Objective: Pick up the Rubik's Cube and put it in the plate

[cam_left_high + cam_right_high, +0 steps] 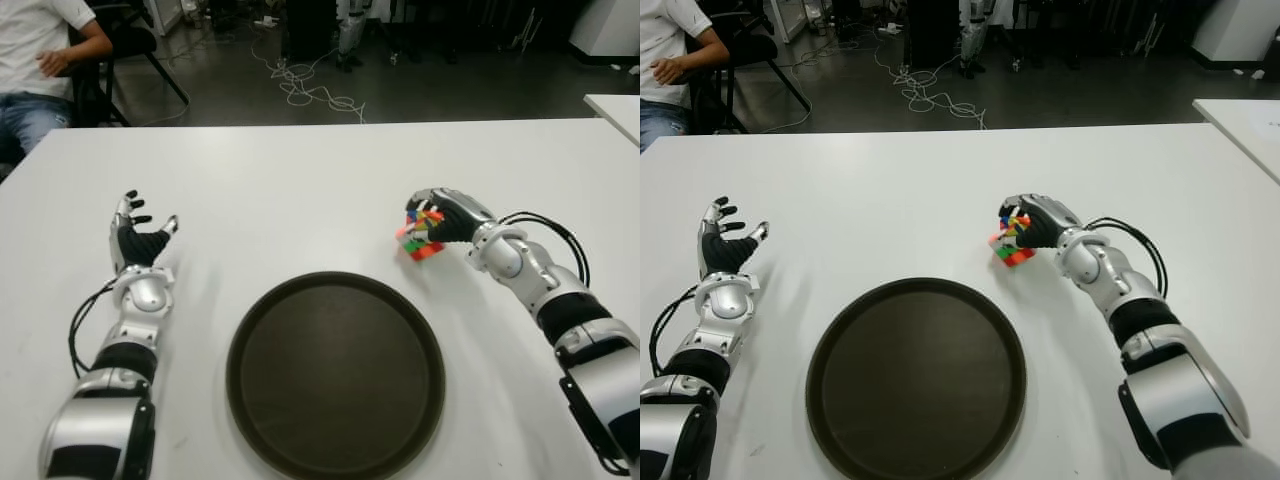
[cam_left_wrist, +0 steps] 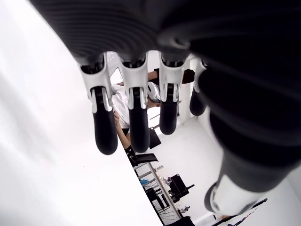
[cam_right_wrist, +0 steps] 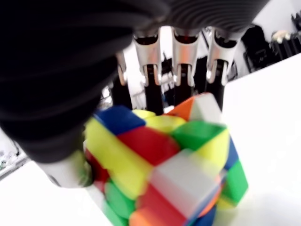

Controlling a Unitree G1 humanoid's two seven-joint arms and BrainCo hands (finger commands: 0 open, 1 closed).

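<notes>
While my right hand (image 1: 440, 222) grips the Rubik's Cube (image 1: 421, 238), the plate (image 1: 335, 375) lies nearer me, leftward. My left hand (image 1: 135, 237) shows open beyond the plate's left

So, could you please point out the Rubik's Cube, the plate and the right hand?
Rubik's Cube (image 1: 424, 244), left eye view, its exposed lower face.
Plate (image 1: 335, 365), left eye view, its bare centre.
Right hand (image 1: 1038, 218), right eye view, its back.

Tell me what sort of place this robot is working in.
Probably a robotics lab or workshop. Loose cables lie coiled on the dark floor beyond the white table, a person sits on a chair at the far left, and the right hand grips a Rubik's Cube beside a dark plate.
</notes>
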